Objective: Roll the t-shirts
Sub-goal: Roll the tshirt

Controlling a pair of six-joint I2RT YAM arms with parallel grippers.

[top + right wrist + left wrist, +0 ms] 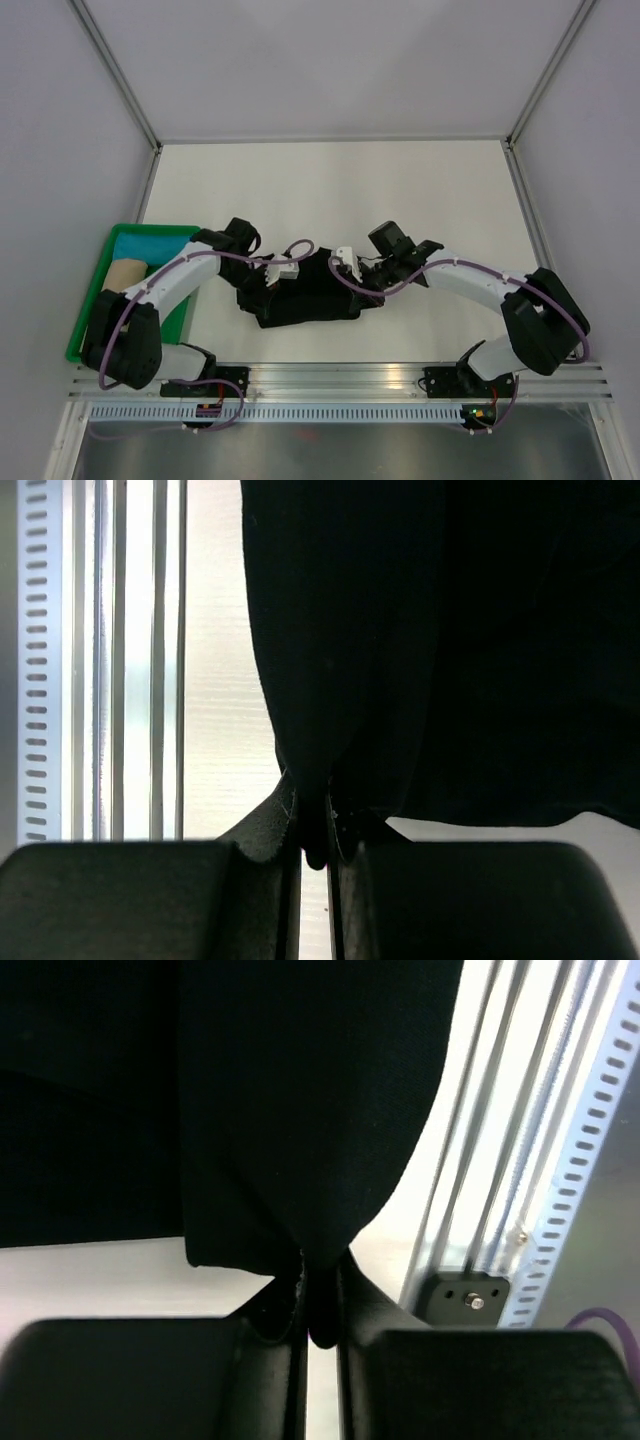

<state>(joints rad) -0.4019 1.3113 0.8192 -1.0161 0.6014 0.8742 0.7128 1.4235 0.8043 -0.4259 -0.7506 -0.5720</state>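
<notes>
Jaws of the left gripper (320, 1295) stand almost together, with only a thin slit between them, and we see them pinching a hanging edge of the black t-shirt (300, 1110). The jaws of the right gripper (315, 825) are the same, clamped on another edge of that shirt (450, 630). In both wrist views the cloth hangs as a dark sheet from the fingertips and fills most of the frame. Pale tabletop shows below and beside it. From the top view we note the two grippers close together, left (285, 272) and right (345, 262), at the two ends of the shirt (305, 300). The shirt lies as a bunched, roughly oblong dark mass on the white table (330, 190), near the front and between the two arms. Just in front of it runs the aluminium rail (340, 378) that carries the arm bases; the rail also shows in the left wrist view (500, 1160) and the right wrist view (120, 660). On the left arm's side sits a green tray (88, 310), partly covered by that arm. It holds a turquoise-blue cloth roll (150, 240) at its far end and a tan cloth roll (125, 272) just nearer, the two touching or nearly so.
</notes>
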